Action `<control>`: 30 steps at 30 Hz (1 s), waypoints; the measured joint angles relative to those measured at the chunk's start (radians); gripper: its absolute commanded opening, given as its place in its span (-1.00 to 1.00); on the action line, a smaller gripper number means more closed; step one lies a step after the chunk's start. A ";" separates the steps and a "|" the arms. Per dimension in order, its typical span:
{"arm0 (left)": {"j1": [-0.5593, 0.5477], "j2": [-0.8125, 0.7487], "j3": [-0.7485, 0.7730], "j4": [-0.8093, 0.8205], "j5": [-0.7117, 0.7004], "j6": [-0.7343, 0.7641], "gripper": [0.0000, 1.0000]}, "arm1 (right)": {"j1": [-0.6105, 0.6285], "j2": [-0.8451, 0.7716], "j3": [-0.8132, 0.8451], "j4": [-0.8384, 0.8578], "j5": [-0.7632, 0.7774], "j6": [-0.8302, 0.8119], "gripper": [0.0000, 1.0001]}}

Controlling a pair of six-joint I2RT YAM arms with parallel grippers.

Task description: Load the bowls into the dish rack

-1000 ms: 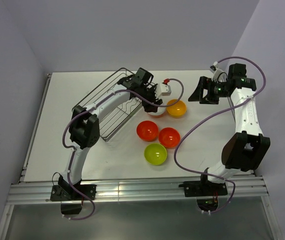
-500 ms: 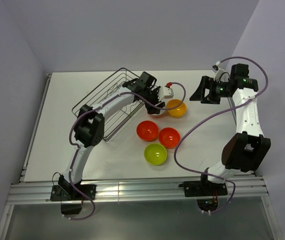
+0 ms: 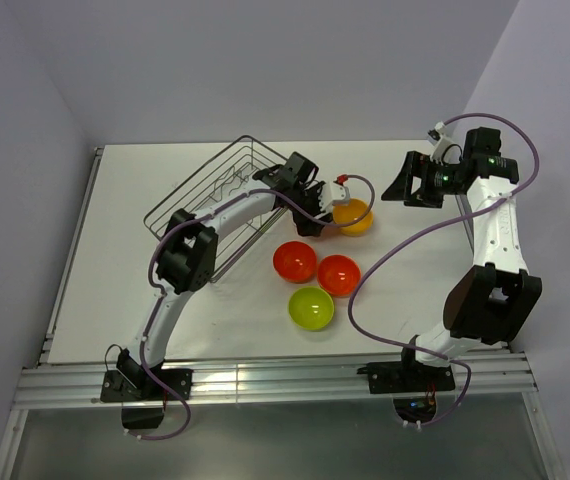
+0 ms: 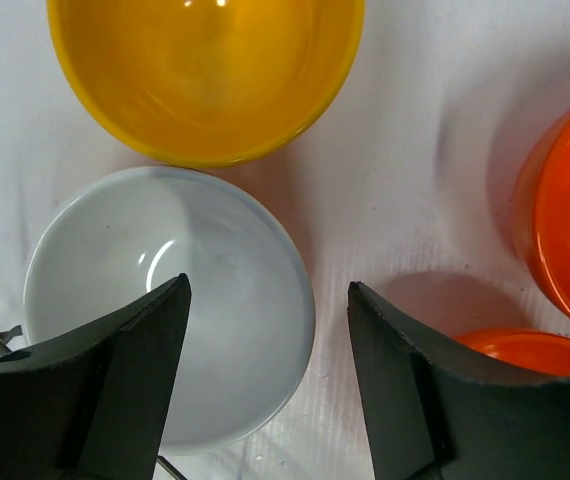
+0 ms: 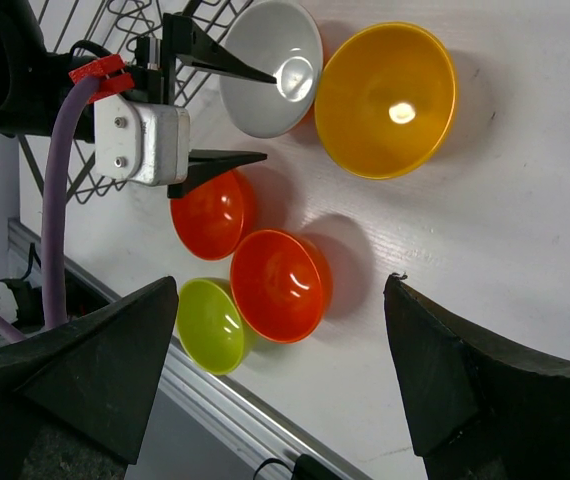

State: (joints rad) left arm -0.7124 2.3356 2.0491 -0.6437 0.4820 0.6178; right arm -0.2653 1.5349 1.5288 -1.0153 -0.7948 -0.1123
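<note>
- Viewing from above: the dish rack (image 3: 210,200) at ten o'clock shows no bowl inside. Five bowls (image 3: 311,308) lie on the table (image 3: 165,300), toward four o'clock of it.
- Left wrist: the left gripper (image 4: 267,290) is spread astride the three-o'clock wall of the white bowl (image 4: 170,310), not pinching it.
- Right wrist: the right gripper (image 5: 280,283) hangs spread and empty. All five bowls are left to load.
</note>
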 measured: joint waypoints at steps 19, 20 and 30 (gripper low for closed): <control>-0.017 0.021 -0.028 0.019 -0.087 0.056 0.21 | -0.003 0.006 -0.012 0.010 0.001 0.000 0.81; -0.021 0.021 -0.034 0.023 -0.091 0.060 0.16 | -0.003 0.006 -0.013 0.012 0.001 0.000 0.81; -0.042 0.021 -0.065 0.034 -0.116 0.085 -0.25 | -0.003 0.007 -0.016 0.013 0.020 0.000 0.80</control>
State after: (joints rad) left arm -0.7547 2.3562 1.9842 -0.6102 0.3660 0.7025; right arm -0.2687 1.5417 1.5124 -1.0019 -0.7750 -0.1127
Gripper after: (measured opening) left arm 0.423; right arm 0.903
